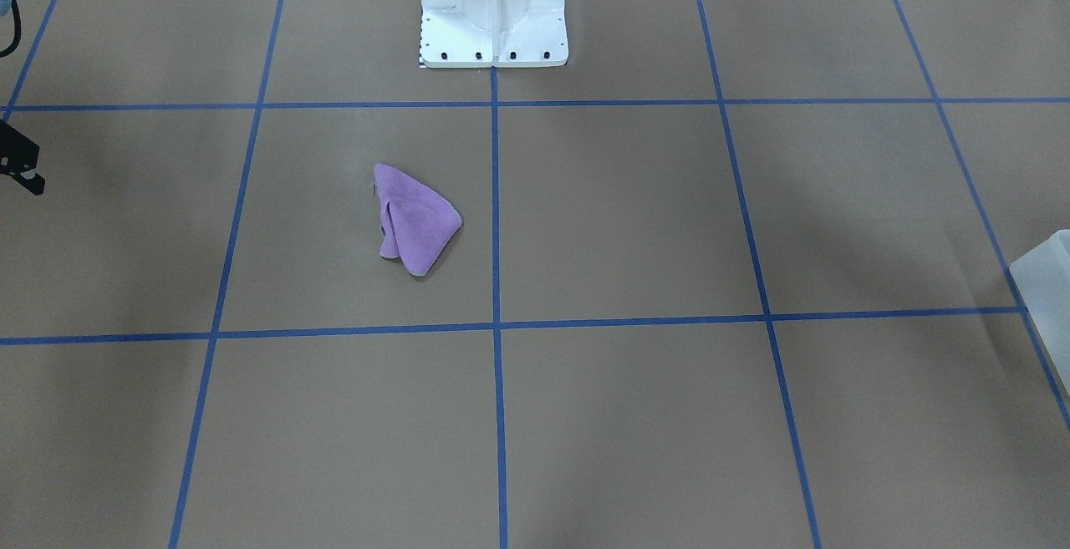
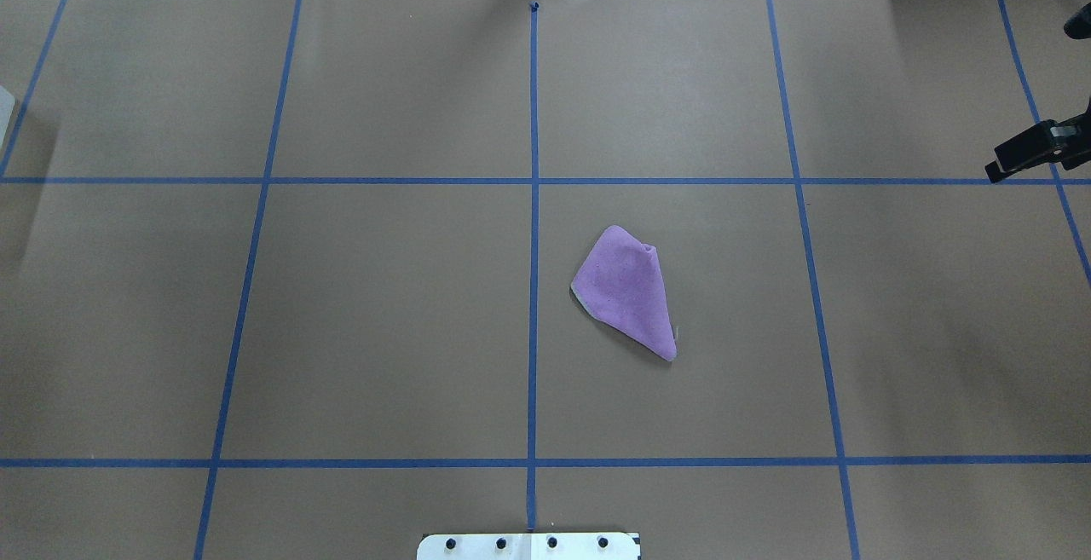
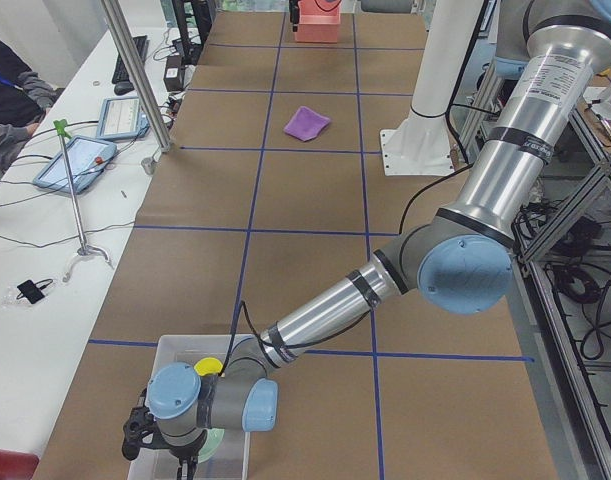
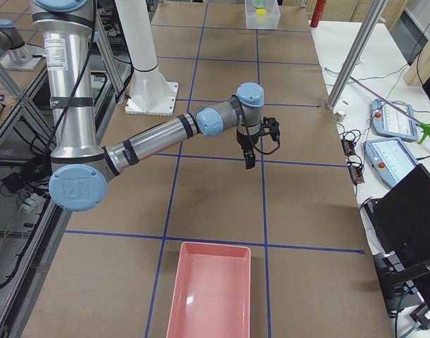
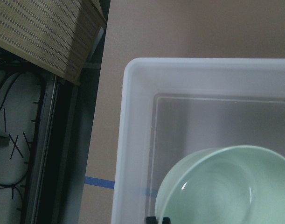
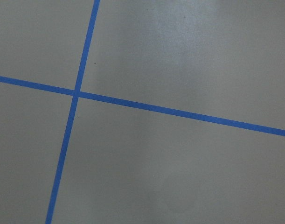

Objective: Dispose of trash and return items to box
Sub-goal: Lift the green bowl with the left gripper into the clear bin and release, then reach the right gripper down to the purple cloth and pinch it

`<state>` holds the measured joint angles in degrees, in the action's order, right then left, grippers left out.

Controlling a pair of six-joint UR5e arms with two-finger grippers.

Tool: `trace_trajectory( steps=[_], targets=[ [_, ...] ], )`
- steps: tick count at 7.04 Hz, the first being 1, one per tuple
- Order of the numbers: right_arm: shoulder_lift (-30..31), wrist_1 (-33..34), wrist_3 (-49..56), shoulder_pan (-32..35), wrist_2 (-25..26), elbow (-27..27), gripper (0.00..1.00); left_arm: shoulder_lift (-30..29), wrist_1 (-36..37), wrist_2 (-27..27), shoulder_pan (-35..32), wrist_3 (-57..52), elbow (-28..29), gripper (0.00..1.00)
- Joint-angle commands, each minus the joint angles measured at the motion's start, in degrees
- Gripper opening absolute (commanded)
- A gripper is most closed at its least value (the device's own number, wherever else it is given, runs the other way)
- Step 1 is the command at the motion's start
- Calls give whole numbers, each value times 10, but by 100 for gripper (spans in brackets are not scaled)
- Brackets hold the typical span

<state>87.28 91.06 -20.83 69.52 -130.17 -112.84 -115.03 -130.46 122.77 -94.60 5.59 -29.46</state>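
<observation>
An embossed logo, seemingly "UR", sits on the blue joint cap [image 4: 77, 189] of the right arm, far back along the arm from the right gripper [image 4: 251, 158]. Farther back still, the printed label [image 4: 60, 48] on the silver tube is too small to read.

Bowl [image 5: 221, 186] hangs from left gripper over bin [image 5: 133, 140], cloth [image 2: 626, 287] well apart.
</observation>
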Motion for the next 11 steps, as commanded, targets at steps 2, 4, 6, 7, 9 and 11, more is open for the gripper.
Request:
trace_trajectory(
  steps=[2, 4, 6, 7, 9, 11],
  targets=[
    [1, 0, 0, 0, 0, 0, 100, 4, -34, 2, 41, 0, 6, 57],
    [-1, 0, -15, 0, -2, -6, 100, 7, -56, 36, 41, -3, -12, 99],
    [-16, 1, -76, -14, -2, -32, 100, 1, -38, 150, -5, -3, -48, 99],
    [-38, 1, -130, -33, 1, -37, 100, 2, 32, 186, -20, -3, -116, 99],
    [-87, 1, -267, -118, 53, -54, 100, 29, 186, 184, -26, -1, -297, 99],
    [-122, 1, -382, -213, 130, -66, 100, 96, 384, 165, 20, 3, -493, 99]
  ],
)
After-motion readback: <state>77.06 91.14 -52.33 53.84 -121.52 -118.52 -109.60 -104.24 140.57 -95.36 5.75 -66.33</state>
